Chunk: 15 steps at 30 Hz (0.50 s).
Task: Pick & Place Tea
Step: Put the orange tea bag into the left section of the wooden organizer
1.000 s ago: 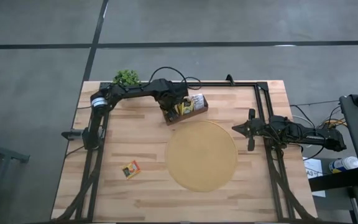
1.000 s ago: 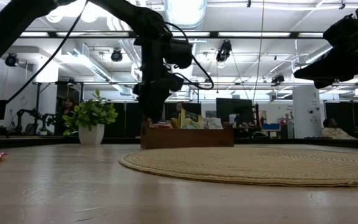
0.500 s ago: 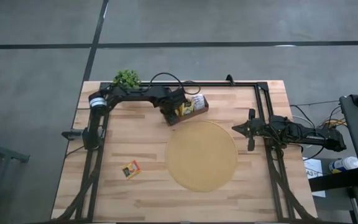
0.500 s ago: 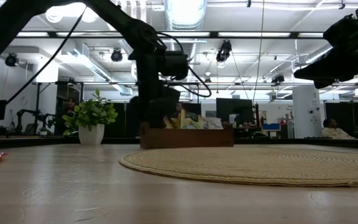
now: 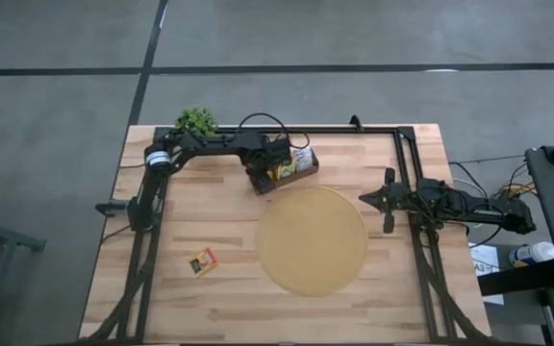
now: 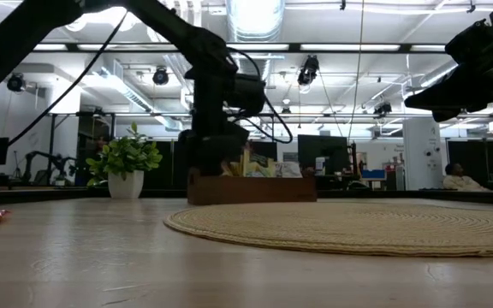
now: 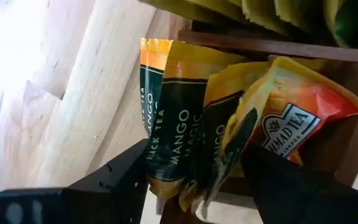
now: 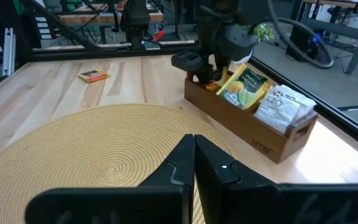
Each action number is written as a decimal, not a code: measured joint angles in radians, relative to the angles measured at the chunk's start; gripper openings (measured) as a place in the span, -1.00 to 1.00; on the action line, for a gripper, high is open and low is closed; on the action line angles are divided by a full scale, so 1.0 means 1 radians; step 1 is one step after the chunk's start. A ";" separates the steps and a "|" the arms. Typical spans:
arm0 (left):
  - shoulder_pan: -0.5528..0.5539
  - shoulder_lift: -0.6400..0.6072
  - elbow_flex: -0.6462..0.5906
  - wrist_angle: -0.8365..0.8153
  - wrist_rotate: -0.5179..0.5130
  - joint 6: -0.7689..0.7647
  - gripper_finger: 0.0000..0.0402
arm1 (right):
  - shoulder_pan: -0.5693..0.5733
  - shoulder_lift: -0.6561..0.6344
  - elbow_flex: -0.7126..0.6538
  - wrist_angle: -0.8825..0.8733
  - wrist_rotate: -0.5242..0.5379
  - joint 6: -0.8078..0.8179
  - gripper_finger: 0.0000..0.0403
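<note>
surface: wooden table (image 5: 402, 288) | on it: round mat (image 5: 312, 240), wooden tray (image 5: 301, 176), potted plant (image 5: 196, 120), tea sachet (image 5: 202, 260)

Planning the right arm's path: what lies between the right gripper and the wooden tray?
In the right wrist view, the round woven mat and bare tabletop lie between the shut right gripper and the wooden tray.
</note>
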 joint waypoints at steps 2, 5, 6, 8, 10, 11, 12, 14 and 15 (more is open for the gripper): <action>0.000 0.003 0.047 -0.038 0.005 -0.003 0.20 | 0.000 0.000 0.000 0.000 0.000 0.000 -0.96; -0.001 0.002 0.113 -0.090 -0.002 -0.009 0.20 | 0.000 0.000 0.000 0.000 0.000 0.000 -0.96; -0.002 0.001 0.130 -0.107 -0.020 -0.012 0.20 | 0.000 0.000 0.000 0.000 0.000 0.000 -0.96; -0.005 0.001 0.160 -0.141 -0.061 -0.012 0.20 | 0.000 0.000 0.000 0.000 0.000 0.000 -0.96; -0.007 0.001 0.185 -0.162 -0.084 -0.008 0.20 | 0.000 0.000 0.000 0.000 0.000 0.000 -0.96; -0.007 0.001 0.195 -0.168 -0.084 -0.005 0.20 | 0.000 0.000 0.000 0.000 0.000 0.000 -0.96; -0.008 0.001 0.202 -0.174 -0.085 -0.003 0.20 | 0.000 0.000 0.000 0.000 0.000 0.000 -0.96; -0.009 0.001 0.207 -0.182 -0.085 -0.004 0.20 | 0.000 0.000 0.000 0.000 0.000 0.000 -0.96; -0.010 0.001 0.207 -0.182 -0.085 -0.005 0.20 | 0.000 0.000 0.000 0.000 0.000 0.000 -0.96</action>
